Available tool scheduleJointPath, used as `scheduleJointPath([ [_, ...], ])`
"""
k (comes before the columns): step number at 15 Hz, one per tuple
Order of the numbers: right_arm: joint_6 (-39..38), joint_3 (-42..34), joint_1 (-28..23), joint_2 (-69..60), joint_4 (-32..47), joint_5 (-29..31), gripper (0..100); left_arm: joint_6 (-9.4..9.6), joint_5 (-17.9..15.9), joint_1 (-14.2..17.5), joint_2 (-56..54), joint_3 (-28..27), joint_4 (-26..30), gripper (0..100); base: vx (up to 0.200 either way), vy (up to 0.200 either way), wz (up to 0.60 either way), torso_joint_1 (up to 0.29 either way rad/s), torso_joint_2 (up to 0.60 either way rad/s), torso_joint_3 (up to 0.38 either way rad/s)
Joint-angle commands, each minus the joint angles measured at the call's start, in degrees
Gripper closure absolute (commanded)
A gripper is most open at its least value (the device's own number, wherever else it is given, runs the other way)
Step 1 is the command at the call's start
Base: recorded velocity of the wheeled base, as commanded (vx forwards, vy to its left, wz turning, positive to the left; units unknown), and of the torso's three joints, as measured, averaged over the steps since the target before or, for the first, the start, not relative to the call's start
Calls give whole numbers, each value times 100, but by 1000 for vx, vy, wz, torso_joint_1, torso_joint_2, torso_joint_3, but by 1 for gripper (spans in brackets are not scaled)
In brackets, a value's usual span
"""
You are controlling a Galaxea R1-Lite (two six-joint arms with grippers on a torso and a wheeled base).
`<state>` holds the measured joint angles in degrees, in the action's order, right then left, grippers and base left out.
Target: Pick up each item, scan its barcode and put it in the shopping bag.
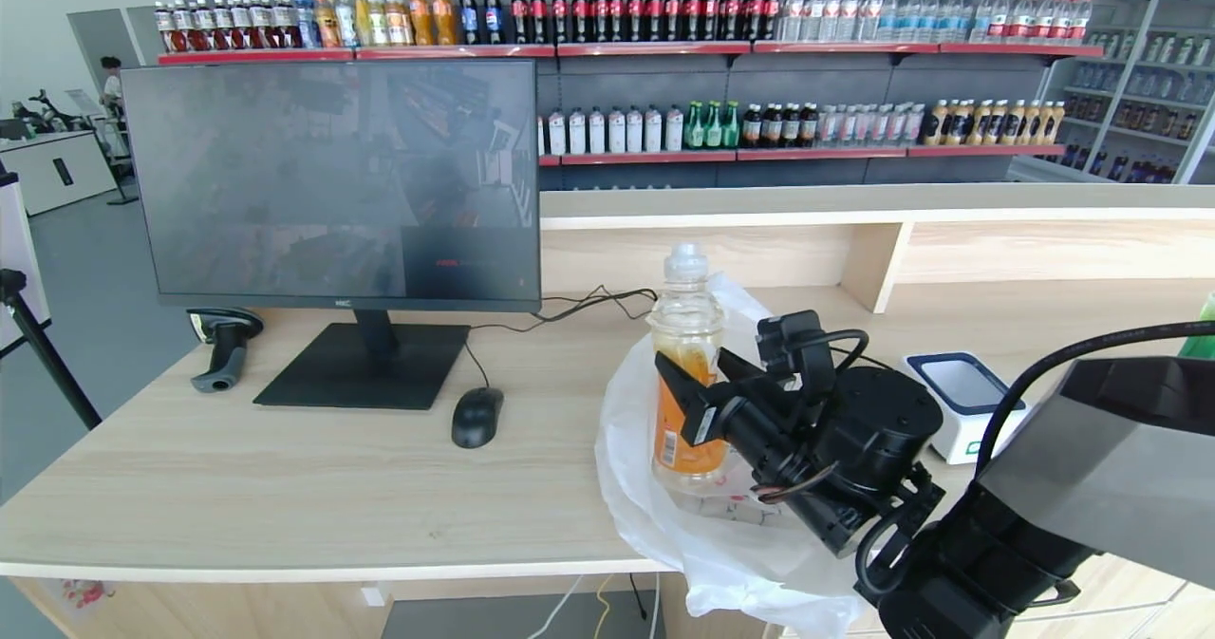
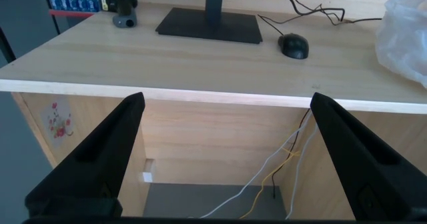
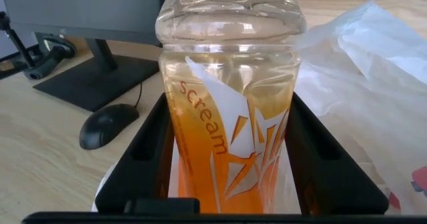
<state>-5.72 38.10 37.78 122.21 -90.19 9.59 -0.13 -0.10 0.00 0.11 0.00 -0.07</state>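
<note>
From the head, the right gripper [image 1: 707, 383] pinches a clear plastic bottle with an orange label [image 1: 685, 321] around its labelled middle. The bottle stands upright at the right of the pale wooden counter [image 1: 285, 487], its base down among the folds of a white thin plastic shopping bag [image 1: 636, 497]. Whether it rests on anything cannot be told. A white box scanner [image 1: 963, 402] sits just right of the arm, and a black mouse [image 1: 476, 416] and a black flat monitor [image 1: 332, 183] lie to the left.

From the left wrist, the left gripper [image 2: 227, 104] is spread wide and holds nothing, low before the counter's near edge [image 2: 200, 94].

From the right wrist, the bottle [image 3: 230, 117] sits squarely between the two black fingers [image 3: 150, 144], with the bag [image 3: 373, 71] just behind it.

The bottle looks like thin, smooth plastic that would dent under hard pressure. It is likely of moderate weight with drink in it. The labelled waist seems the best hold, since it is straighter and less slippery than the bare shoulder. The bag is limp and may collapse.
</note>
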Motion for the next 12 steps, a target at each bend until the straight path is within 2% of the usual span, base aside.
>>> scheduleJointPath([
  [1, 0, -65, 19, 13, 19, -1, 100, -4, 1, 0, -2, 0, -1, 0, 0, 0, 0, 0, 0, 0],
  [12, 0, -584, 133, -268, 19, -1, 100, 5, 1, 0, -2, 0, -1, 0, 0, 0, 0, 0, 0, 0],
])
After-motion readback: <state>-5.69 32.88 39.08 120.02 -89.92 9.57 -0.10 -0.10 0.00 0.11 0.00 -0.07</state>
